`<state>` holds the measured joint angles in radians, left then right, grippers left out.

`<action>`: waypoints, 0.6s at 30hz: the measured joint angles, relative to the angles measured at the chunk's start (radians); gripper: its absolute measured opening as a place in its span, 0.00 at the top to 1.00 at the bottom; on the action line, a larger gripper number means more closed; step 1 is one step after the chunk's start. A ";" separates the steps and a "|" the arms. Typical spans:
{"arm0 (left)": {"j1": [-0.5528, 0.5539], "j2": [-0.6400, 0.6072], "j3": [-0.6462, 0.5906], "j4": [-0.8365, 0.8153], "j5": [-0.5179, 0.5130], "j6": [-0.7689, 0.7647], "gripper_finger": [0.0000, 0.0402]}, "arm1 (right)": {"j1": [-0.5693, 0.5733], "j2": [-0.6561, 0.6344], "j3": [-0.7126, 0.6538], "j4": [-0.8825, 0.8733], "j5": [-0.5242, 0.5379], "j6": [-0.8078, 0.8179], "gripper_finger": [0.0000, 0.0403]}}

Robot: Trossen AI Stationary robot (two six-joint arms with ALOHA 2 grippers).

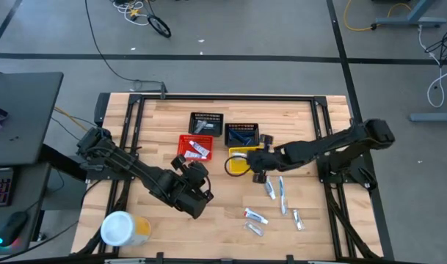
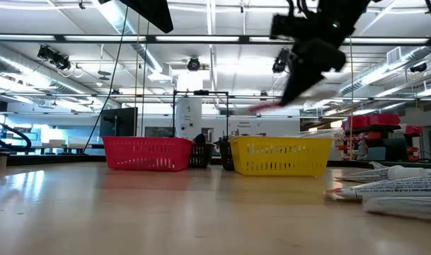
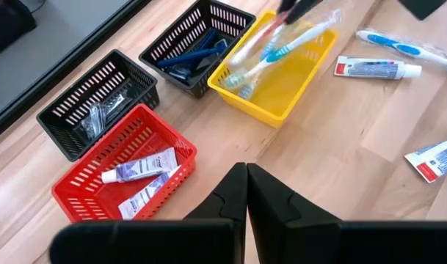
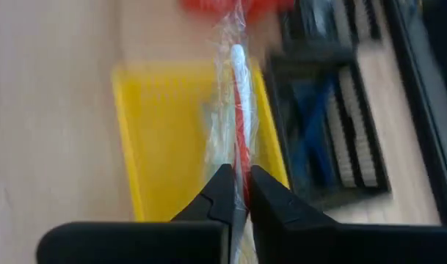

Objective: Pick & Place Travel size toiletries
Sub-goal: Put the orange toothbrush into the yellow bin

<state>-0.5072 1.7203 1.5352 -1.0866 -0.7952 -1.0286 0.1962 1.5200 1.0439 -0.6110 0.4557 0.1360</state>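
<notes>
Your left gripper, fingers pressed together on nothing, hangs just short of the red basket. Past that basket, over the yellow basket, your right gripper is clamped on a wrapped red and white toothbrush. Its long axis runs straight out from the fingertips, pointing toward the red basket.

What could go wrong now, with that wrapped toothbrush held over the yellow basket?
The right end effector pinches the wrapped red toothbrush only at its end, so it may swing or slip free. It hangs near the yellow basket's edge beside the black basket, so on release it might land across the rim or in the neighbour.
</notes>
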 joint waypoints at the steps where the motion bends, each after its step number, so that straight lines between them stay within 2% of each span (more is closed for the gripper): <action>1: 0.002 0.000 0.000 0.000 -0.004 0.000 0.97 | -0.007 0.008 0.000 -0.038 -0.002 0.012 0.94; 9: 0.007 0.000 0.000 0.002 -0.031 0.000 0.97 | -0.049 0.155 -0.001 -0.021 -0.009 -0.111 0.93; 18: 0.006 0.000 0.000 0.002 -0.028 0.000 0.96 | -0.056 0.176 -0.001 0.027 -0.012 -0.196 0.72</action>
<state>-0.5011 1.7206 1.5352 -1.0843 -0.8230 -1.0286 0.1400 1.6960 1.0428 -0.5836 0.4441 -0.0599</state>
